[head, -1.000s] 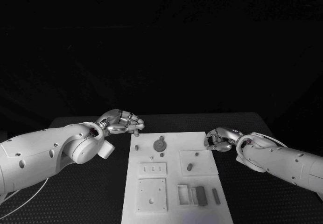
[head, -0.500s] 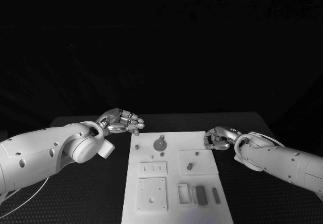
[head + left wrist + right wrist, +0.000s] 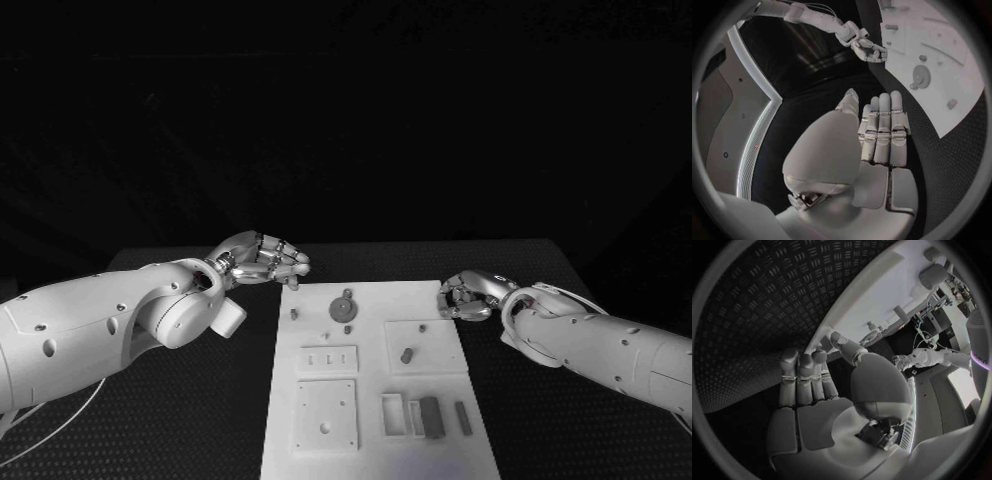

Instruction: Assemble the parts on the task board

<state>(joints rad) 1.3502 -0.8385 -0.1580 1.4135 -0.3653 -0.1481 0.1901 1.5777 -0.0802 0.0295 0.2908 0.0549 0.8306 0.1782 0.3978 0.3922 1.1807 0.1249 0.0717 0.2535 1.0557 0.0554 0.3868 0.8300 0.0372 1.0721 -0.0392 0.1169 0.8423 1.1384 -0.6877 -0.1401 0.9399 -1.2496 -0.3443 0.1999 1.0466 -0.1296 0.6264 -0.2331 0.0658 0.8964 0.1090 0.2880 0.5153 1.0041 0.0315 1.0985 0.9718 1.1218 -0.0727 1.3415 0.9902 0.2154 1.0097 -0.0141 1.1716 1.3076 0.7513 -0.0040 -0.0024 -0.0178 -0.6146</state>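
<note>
Head view: task board point(image 3: 378, 380) at table point(image 3: 548, 400) centre, grey parts point(image 3: 342, 309) on it. Left hand point(image 3: 267, 260) fingers curled, empty, at board's far left corner. Right hand point(image 3: 472, 297) curled at board's right edge; contents hidden.

Left wrist view: left hand point(image 3: 879, 131) fingers together, holding nothing, board point(image 3: 942, 65) beyond.

Right wrist view: right hand point(image 3: 811, 385) fingertips at board point(image 3: 879, 300) edge; grip unclear.

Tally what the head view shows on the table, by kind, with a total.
Hands: 2, the left hand and the right hand
Task board: 1
Round disc part: 1
Total: 4, leaving out the smaller parts, too small to tally safely.
</note>
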